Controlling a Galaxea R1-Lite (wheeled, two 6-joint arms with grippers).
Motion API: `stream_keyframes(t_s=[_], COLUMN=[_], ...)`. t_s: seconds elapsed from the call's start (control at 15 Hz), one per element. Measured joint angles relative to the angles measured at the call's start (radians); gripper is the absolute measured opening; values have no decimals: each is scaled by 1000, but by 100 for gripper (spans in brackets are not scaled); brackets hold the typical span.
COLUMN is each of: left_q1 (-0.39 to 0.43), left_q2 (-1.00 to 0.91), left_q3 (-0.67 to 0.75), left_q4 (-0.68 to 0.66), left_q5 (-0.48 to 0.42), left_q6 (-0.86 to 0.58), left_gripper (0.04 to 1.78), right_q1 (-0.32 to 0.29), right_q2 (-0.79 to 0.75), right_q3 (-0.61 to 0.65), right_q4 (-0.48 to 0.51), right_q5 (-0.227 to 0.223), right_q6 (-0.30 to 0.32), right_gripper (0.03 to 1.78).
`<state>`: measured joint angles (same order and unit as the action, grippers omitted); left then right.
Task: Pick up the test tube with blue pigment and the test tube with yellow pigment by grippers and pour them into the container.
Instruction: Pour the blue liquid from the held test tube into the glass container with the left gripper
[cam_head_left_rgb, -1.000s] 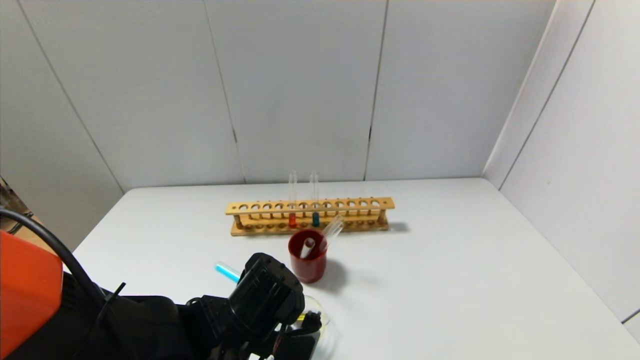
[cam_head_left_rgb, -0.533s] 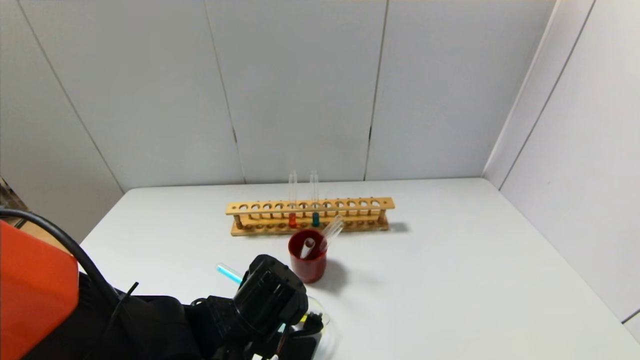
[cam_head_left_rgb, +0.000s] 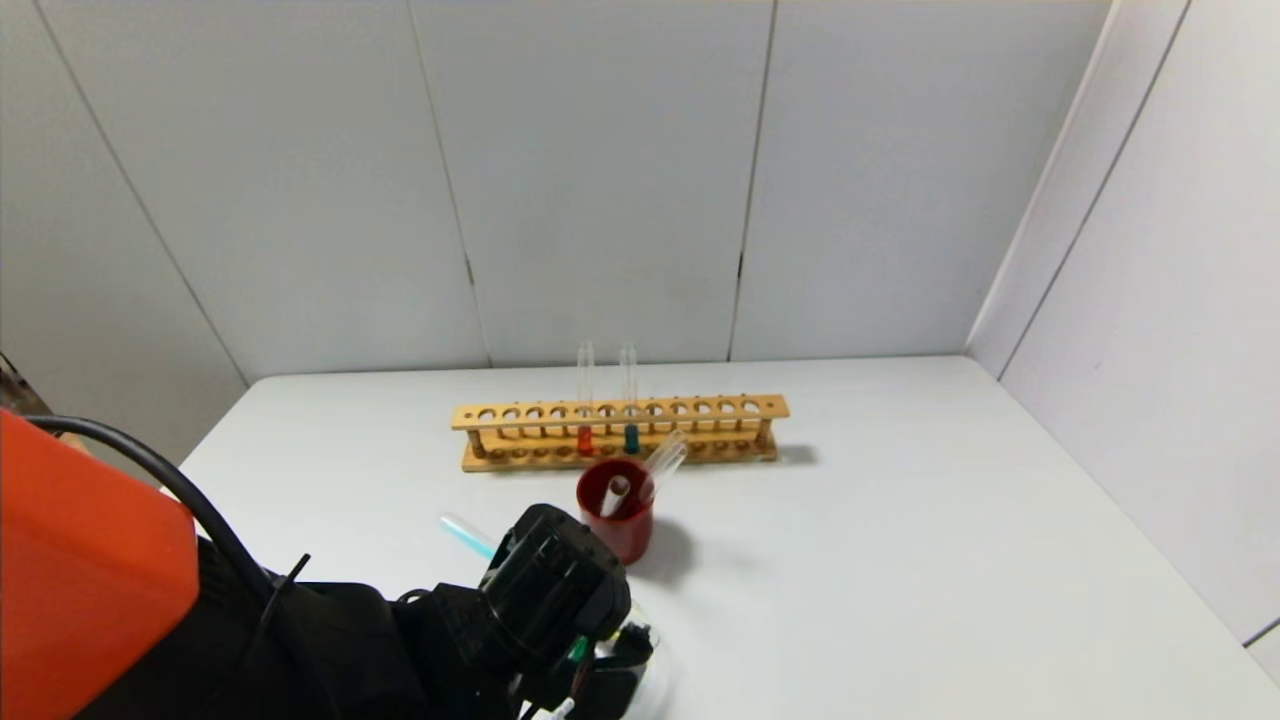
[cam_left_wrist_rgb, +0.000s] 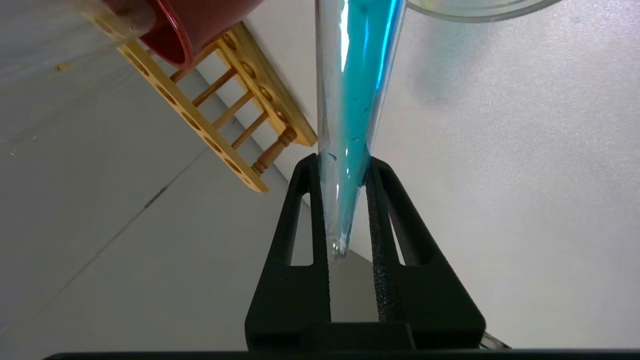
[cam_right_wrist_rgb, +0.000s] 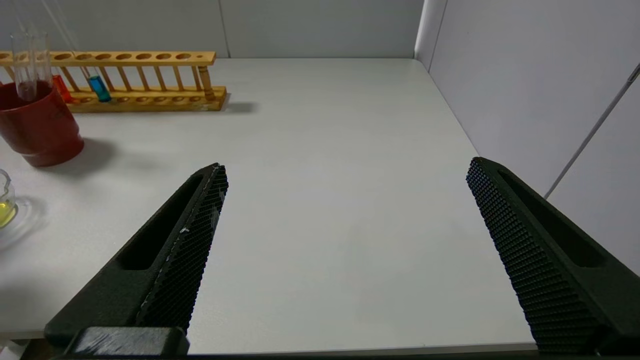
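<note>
Beside the red cup (cam_head_left_rgb: 616, 522), the left hand (cam_left_wrist_rgb: 345, 210) grips the tilted blue tube (cam_left_wrist_rgb: 352, 100); right hand (cam_right_wrist_rgb: 345, 250) gapes wide

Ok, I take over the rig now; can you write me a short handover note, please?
Left gripper: shut on the test tube with blue pigment, tipped at the container; blue runs toward its mouth.
Right gripper: open, empty, over the table.
Done: yellow liquid lies in the container; two empty tubes lean in the red cup.
To do: finish blue pour.
</note>
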<state>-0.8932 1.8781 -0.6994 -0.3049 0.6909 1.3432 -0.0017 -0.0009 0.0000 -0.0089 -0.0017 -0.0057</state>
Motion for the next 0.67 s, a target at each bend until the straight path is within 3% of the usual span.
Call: stream_keyframes(t_s=[0.67], left_q1=[-10], left_q2=[4], left_q3=[-36], left_q4=[-1], left_q5=[66], left_q6=[62], left_gripper=[30], right_q1=[0], right_q2=[0], right_q3=[0], right_q4=[0], right_q5=[0], right_q6=[0], right_gripper=[174])
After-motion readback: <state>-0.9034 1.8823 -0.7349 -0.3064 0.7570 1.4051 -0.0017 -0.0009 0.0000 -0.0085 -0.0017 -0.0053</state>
